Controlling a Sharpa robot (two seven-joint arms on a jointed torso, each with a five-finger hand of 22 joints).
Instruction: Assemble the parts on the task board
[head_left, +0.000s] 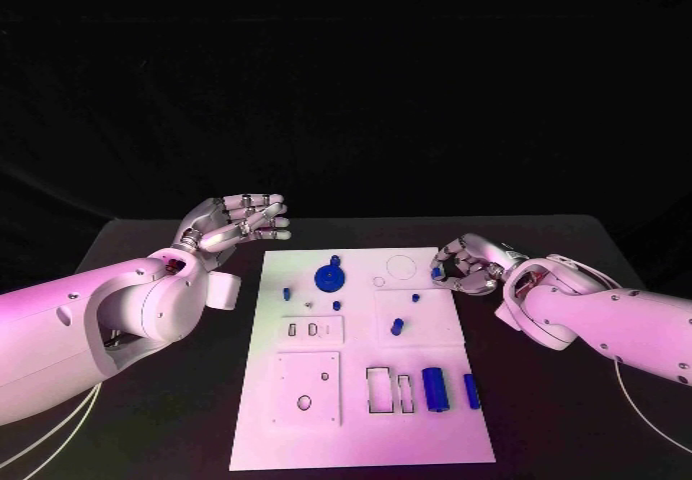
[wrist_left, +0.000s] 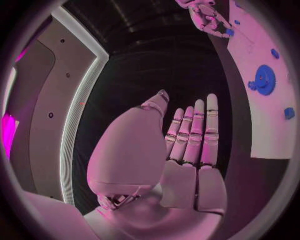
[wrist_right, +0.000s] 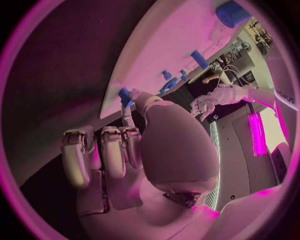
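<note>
White task board lies lengthwise in the middle of the black bench, between the two arms. Blue parts are spread over it: a blue gear at the far left of the board, small blue pegs near its middle, and two blue cylinders lying on their sides near the right edge, beside open rectangular recesses. A white square plate with an oval hole sits on the near left portion, with a smaller slotted plate beyond it.

Right hand is at the far right edge of the board. Its fingers are curled, and a small blue part is pinched at the fingertips; the right wrist view confirms the grasp, with the part held just at the board's edge.

Left hand hovers off the board's far left corner, fingers extended and loosely apart, holding nothing. The left wrist view shows the palm empty.

Progress, as a judgement: early. The cylinders lie loose, the recesses stand open, and a ring outline at the far right of the board is unfilled. Whether the gear and pegs are seated or merely resting cannot be told.

Limitations: the exact shape of the pinched part is too small to determine, and its intended socket cannot be identified.
</note>
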